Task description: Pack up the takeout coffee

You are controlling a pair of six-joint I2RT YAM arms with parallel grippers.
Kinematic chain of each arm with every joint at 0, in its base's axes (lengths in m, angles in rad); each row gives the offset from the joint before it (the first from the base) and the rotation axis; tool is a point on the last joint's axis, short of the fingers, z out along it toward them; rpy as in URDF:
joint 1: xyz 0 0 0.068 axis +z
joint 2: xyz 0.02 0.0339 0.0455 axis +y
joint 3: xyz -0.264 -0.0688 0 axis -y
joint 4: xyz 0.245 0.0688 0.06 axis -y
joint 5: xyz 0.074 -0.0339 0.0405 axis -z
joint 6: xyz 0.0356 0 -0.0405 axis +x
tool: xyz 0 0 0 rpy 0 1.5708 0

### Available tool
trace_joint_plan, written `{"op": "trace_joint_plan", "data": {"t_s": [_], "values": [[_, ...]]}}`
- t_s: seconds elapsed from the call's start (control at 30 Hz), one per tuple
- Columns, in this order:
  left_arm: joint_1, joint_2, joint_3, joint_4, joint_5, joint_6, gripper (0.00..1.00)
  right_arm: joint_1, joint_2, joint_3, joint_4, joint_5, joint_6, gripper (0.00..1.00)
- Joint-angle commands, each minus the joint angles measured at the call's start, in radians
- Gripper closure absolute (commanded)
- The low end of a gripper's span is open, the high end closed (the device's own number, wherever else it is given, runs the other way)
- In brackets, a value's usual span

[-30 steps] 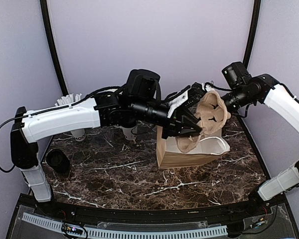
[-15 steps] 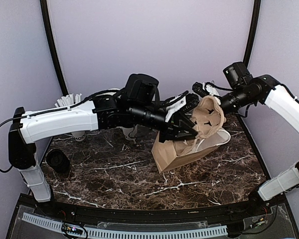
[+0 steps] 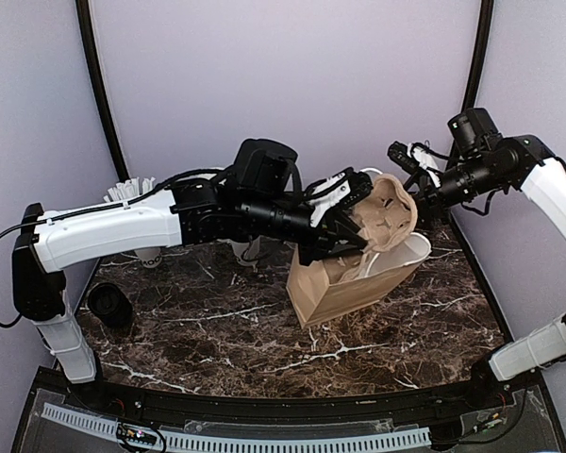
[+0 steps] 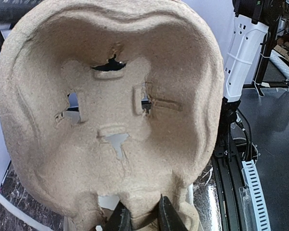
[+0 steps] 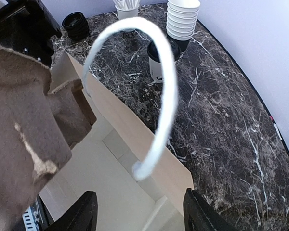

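Brown paper bag [image 3: 344, 293] stands open on the marble-pattern bench [image 5: 231, 120], leaning a bit. One white handle [image 5: 166, 96] arches over its mouth. In the right wrist view only the bag's own paper walls and floor show inside.

Pulp cup carrier [image 4: 111, 96] is held on edge at the bag mouth, with its lower rim at the opening. The left wrist view is filled by one molded face with a few torn slits. No print on it that I can see.

Left gripper [image 4: 142, 219] is narrow, pinching the carrier's rim. Right gripper [image 5: 140, 202] has its jaws wide and holds nothing, up above the bag beside the handle.

Takeout coffee [image 5: 161, 60] is a white cup with a black lid, upright on the bench outside the bag, past its far wall. It sits just beside the stack of lidless white cups [image 5: 183, 19]. There is dark print on its side; one letter looks like a G, the rest is unreadable. In the top view it is mostly hidden under the left arm.

White cup of sticks [image 5: 126, 7] is at the back of the bench, sticks standing in it. Stack of black lids [image 5: 77, 21] sits on the bench near it, well apart from the bag.
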Motion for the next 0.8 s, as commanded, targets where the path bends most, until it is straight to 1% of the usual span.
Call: {"op": "trace_joint_plan", "data": {"t_s": [0.0, 0.23, 0.37, 0.4, 0.47, 0.53, 0.6, 0.67, 0.77], "values": [[0.012, -0.042, 0.014, -0.053, -0.05, -0.035, 0.8, -0.064, -0.043, 0.043, -0.06, -0.006, -0.028, 0.38], [0.024, -0.04, 0.021, -0.076, -0.066, -0.059, 0.8, -0.135, -0.09, 0.052, -0.127, -0.013, -0.075, 0.43], [0.03, -0.041, 0.021, -0.079, -0.074, -0.068, 0.8, -0.149, -0.111, 0.081, -0.249, -0.094, -0.2, 0.44], [0.033, -0.04, 0.021, -0.08, -0.076, -0.072, 0.8, -0.148, -0.116, 0.08, -0.281, -0.118, -0.242, 0.44], [0.038, -0.041, 0.023, -0.079, -0.075, -0.079, 0.8, -0.148, -0.129, 0.06, -0.331, -0.172, -0.299, 0.39], [0.042, -0.039, 0.028, -0.079, -0.07, -0.088, 0.8, -0.145, -0.152, 0.021, -0.333, -0.21, -0.322, 0.33], [0.044, -0.035, 0.034, -0.079, -0.066, -0.095, 0.8, -0.141, -0.166, -0.005, -0.331, -0.231, -0.339, 0.3], [0.046, -0.032, 0.043, -0.081, -0.062, -0.101, 0.8, -0.13, -0.161, -0.012, -0.322, -0.24, -0.328, 0.3], [0.048, -0.025, 0.059, -0.085, -0.057, -0.107, 0.8, -0.102, -0.15, -0.043, -0.238, -0.243, -0.247, 0.31]]}}
